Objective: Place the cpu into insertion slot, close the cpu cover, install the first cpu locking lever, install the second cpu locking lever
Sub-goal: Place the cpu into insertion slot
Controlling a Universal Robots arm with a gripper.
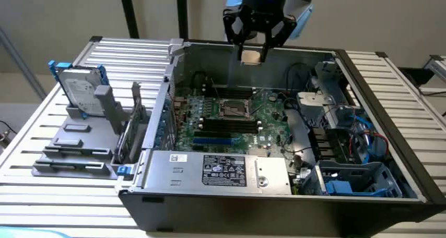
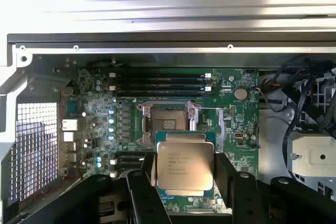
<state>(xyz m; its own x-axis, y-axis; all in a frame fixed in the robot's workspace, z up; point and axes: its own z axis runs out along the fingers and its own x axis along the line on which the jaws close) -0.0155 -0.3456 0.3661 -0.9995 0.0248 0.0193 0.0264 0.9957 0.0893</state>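
My gripper (image 1: 251,54) hangs high over the back of the open computer case, shut on the cpu (image 1: 251,56), a flat tan-silver square chip held by its edges. In the wrist view the cpu (image 2: 185,168) sits between the black fingers (image 2: 140,192), printed face toward the camera. The insertion slot (image 1: 232,108) lies well below on the green motherboard (image 1: 268,124), a black square socket with a grey metal rim. In the wrist view the insertion slot (image 2: 167,123) appears uncovered, just past the chip's edge. I cannot make out the cpu cover for certain.
Long black memory slots (image 2: 160,84) run beside the socket. Cables and a drive cage (image 1: 348,139) crowd the case at the exterior view's right. A hard drive (image 1: 80,89) in a grey holder stands outside the case at the exterior view's left. A silver power supply (image 1: 216,170) lines the near edge.
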